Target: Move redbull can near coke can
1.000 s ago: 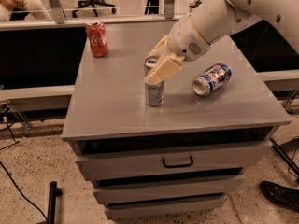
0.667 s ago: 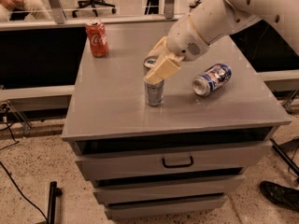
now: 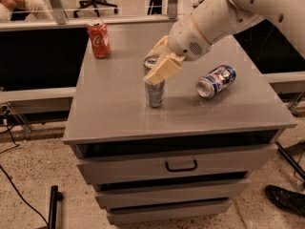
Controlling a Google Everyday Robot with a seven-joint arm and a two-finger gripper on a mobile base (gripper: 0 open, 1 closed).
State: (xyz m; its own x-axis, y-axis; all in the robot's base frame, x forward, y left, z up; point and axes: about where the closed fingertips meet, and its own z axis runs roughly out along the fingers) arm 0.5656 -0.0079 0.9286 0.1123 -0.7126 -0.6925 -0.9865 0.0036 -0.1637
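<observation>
A grey cabinet top (image 3: 119,111) with drawers below fills the scene. The redbull can (image 3: 155,93) stands upright near the middle of the top, its long axis vertical and its silver top facing up. It is somewhat closer to the near edge than to the far one.

The coke can (image 3: 99,39) also stands upright, well apart at the far left corner and close to the left edge. Bare grey surface lies between the two cans, and more lies open to the left of the redbull can and in front of it.

To the right, apart from the redbull can, a blue-and-white can (image 3: 217,81) lies on its side with its silver end turned toward the near left. A round silver can top (image 3: 151,61) shows just behind the gripper, mostly hidden.

The white arm (image 3: 214,18) reaches in from the upper right and slants down to the left. Its cream gripper (image 3: 157,75) sits at the top of the redbull can, tilted. It is clamped on the can.
</observation>
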